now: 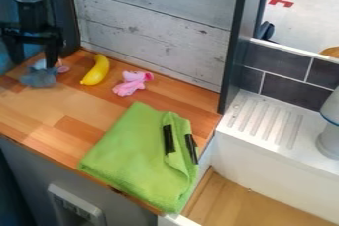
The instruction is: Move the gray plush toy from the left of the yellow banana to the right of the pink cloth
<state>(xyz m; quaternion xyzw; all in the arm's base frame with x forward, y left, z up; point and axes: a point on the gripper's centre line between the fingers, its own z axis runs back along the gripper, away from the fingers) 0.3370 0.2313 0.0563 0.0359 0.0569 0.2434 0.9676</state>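
A green cloth lies folded at the front edge of the bench, with two black strips on it. The pincer hangs at the upper left, released, its fingers spread apart. The grey toy sits on the bench just beneath; I cannot tell whether they touch. Rightward lie a banana, then a pink toy.

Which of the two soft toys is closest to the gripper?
The grey one, just below the gripper in the picture. The pink one lies farther off, on the other side of the banana.
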